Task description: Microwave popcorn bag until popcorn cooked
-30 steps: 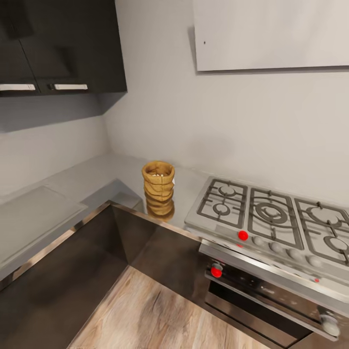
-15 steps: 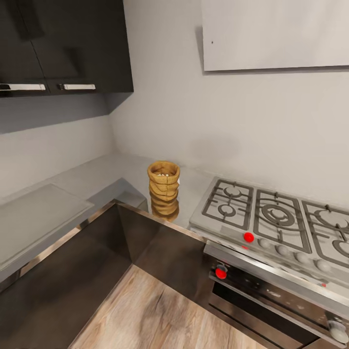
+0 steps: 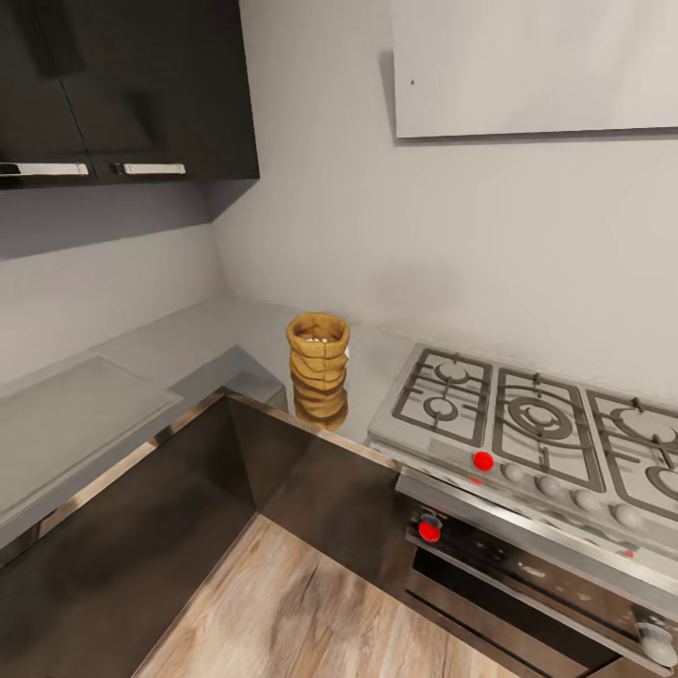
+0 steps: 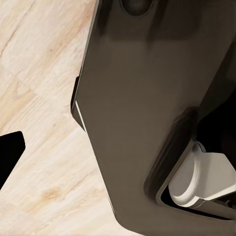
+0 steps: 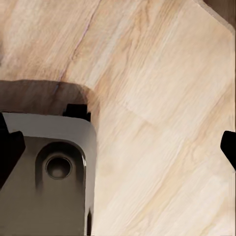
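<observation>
Both claws hang low over the floor, away from the work. From the head view, the popcorn bag stands upright on the countertop, near the inner corner of the L and just beside the stove; pale popcorn shows at its open mouth. Black wall cabinets hang above to the left, and the oven sits under the stove.

Seen through the left wrist camera, one dark fingertip of the left claw crosses the plank floor, with the robot's dark base alongside. With only one tip in sight, I cannot tell whether that claw is released or clenched.

Over on the right wrist camera, the right claw shows two dark tips at opposite edges of the picture, with bare floor between, so it looks released and empty.

The step in hand seems to be the approach. To do it well, roll close and square to the corner before raising an arm, then take the bag from the side, low on its wrinkled body, and keep it upright so nothing spills.
</observation>
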Tool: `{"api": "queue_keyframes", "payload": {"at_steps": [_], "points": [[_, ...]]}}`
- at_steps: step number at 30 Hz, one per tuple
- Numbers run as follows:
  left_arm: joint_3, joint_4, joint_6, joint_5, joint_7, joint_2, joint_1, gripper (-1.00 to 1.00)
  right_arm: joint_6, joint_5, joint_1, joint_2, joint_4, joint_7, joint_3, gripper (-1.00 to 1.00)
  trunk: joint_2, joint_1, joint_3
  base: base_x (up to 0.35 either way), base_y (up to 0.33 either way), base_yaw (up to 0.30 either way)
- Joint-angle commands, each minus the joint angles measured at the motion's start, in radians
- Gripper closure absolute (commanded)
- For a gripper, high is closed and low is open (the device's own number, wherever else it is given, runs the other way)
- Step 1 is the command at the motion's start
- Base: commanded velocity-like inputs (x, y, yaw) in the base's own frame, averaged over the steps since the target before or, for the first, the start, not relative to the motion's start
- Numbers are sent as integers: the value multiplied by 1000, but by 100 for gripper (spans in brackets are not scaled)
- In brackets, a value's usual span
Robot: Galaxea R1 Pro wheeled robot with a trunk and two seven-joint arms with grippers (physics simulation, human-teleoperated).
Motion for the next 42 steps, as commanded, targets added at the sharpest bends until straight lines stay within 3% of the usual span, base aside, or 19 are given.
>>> {"api": "queue_keyframes", "payload": {"at_steps": [1, 4, 7, 9, 12, 13, 14, 15, 18, 19, 22, 26, 28, 33, 34, 36, 40, 42], "points": [[0, -1, -2, 4, 1, 0, 0, -100, 30, 10, 0, 4, -41, 8, -7, -100, -1, 0, -1, 0, 0, 0], [-2, -1, -2, 1, 1, -1, 0, -100, 140, 8, 0, 35, -172, 23, 25, -100, -1, 0, -1, 0, 0, 0], [-3, -1, -2, 0, 0, -1, 0, -100, 283, 5, 0, 58, -329, 101, 152, -100, -1, 0, -1, 0, 0, 0], [-3, -1, -2, 0, 1, -1, 0, -100, 332, 4, 0, 70, -415, 138, 211, -100, -1, 0, -1, 0, 0, 0], [-3, -1, -2, 1, 1, -1, 0, -100, 504, -3, 0, 84, -646, 191, 306, -100, -1, 0, -1, 0, 0, 0], [-3, -1, -2, 1, 1, -1, -1, -100, 622, -5, 0, 86, -803, 245, 336, -100, -1, 0, -1, 0, 0, 0], [-3, -1, -2, 1, 1, -1, 0, -100, 684, -5, 0, 86, -885, 287, 352, -100, -1, 0, -1, 0, 0, 0], [-3, -1, -2, 1, 1, -1, 0, -100, 723, -5, 0, 86, -933, 315, 364, -100, -1, 0, -1, 0, 0, 0], [-3, -1, -2, 1, 1, -1, 0, -100, 887, -4, 0, 88, -1151, 401, 449, -100, -1, 0, -1, 0, 0, 0], [-3, -1, -2, 1, 1, -1, 0, -100, 929, -4, 3, 103, -1193, 409, 483, -100, -1, 0, -1, 0, 0, 0], [-3, -1, -2, 0, 0, -1, 0, -100, 942, 0, -2, 164, -1231, 415, 538, -100, -1, 0, -1, 0, 0, 0], [-6, -1, -2, -6, 0, -1, 0, -100, 942, 4, -104, 241, -1239, 417, 574, -100, -1, 0, -1, 0, 0, 0], [-6, -1, -2, -6, 0, -1, 0, -100, 942, 3, -193, 241, -1239, 417, 605, -100, -1, 0, -1, 0, 0, 0], [-6, -1, -2, -7, -1, -1, -1, -100, 942, -2, -410, 241, -1234, 416, 617, -100, -1, 0, -1, 0, 0, 0], [-6, -1, -2, -7, -1, -1, -1, -100, 942, -3, -476, 241, -1232, 415, 615, -100, -1, 0, -1, 0, 0, 0], [-6, -1, -2, -7, -1, -1, -1, -100, 942, -4, -549, 241, -1226, 413, 611, -100, -1, 0, -1, 0, 0, 0], [-6, -1, -2, -7, -1, -1, -1, -100, 942, -4, -672, 241, -1195, 410, 600, -100, -1, 0, -1, 0, 0, 0], [-6, -1, -2, -7, -1, -1, -1, -100, 942, -4, -732, 241, -1138, 408, 573, -100, -1, 0, -1, 0, 0, 0]]}}
